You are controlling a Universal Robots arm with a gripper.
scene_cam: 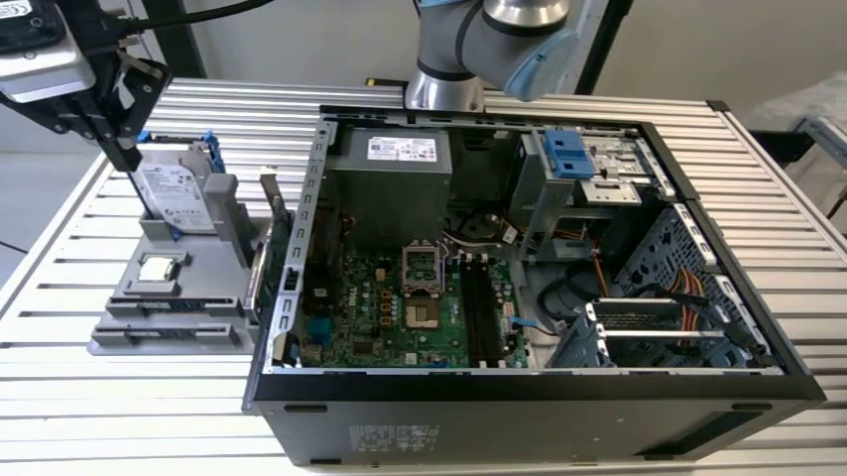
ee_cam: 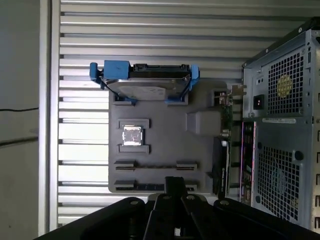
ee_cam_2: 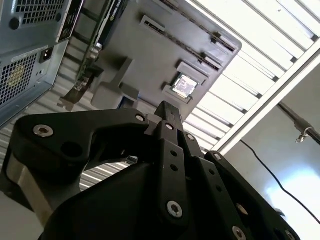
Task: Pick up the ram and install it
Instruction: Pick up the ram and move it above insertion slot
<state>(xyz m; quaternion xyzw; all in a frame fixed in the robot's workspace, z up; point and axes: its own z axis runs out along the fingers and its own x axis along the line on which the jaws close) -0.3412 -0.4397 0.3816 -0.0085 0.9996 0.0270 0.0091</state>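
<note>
My gripper [scene_cam: 127, 162] hangs shut and empty at the exterior view's far left, above the back end of a grey parts holder [scene_cam: 212, 297]. In the first wrist view the joined fingertips [ee_cam: 175, 182] hover over the holder's near edge. There a thin dark stick, the ram [ee_cam: 150, 187], stands edge-up between two small brackets. The fingertips partly cover it. The gripper [ee_cam_2: 168, 108] also points at the holder in the second wrist view. The open computer case [scene_cam: 311, 198] shows the motherboard's long black slots [scene_cam: 483, 307].
On the holder sit a hard drive [scene_cam: 179, 193] in blue clips, a square processor chip [scene_cam: 159, 268] and a green expansion card [scene_cam: 273, 233] upright against the case wall. The slatted metal table [scene_cam: 54, 397] extends all round. The arm's base [scene_cam: 443, 89] stands behind the case.
</note>
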